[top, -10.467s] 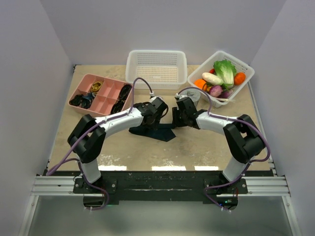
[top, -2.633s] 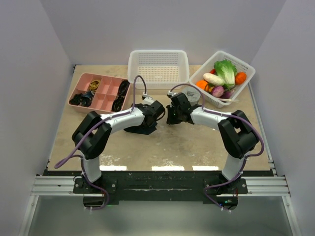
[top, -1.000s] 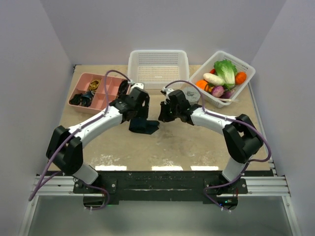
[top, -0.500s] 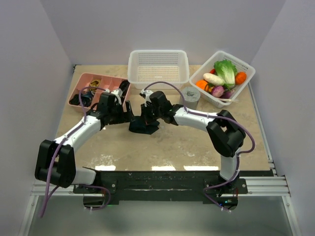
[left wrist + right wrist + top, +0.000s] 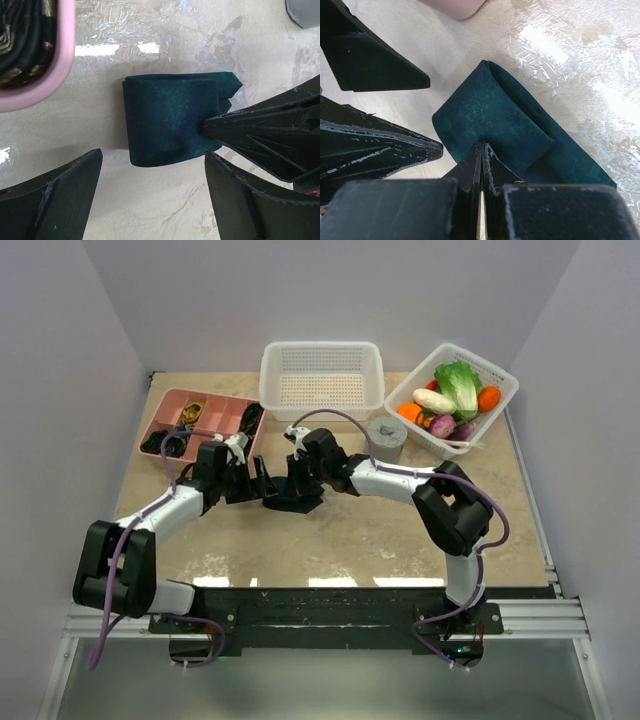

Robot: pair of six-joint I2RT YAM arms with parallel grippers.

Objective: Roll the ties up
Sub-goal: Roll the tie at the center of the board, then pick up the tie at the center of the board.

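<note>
Left wrist view: dark teal-green folded fabric tie (image 5: 170,117) lies mid-frame above the open left end effector (image 5: 154,157), closed right end effector (image 5: 209,131) touching it.

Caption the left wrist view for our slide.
Open left gripper faces the folded tie; shut right gripper touches it.

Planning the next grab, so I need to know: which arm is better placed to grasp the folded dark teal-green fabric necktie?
Left. The left gripper is open, with the dark teal-green fabric necktie lying ahead of its spread fingertips. The right gripper is shut, its tips pressing on the fabric.
</note>
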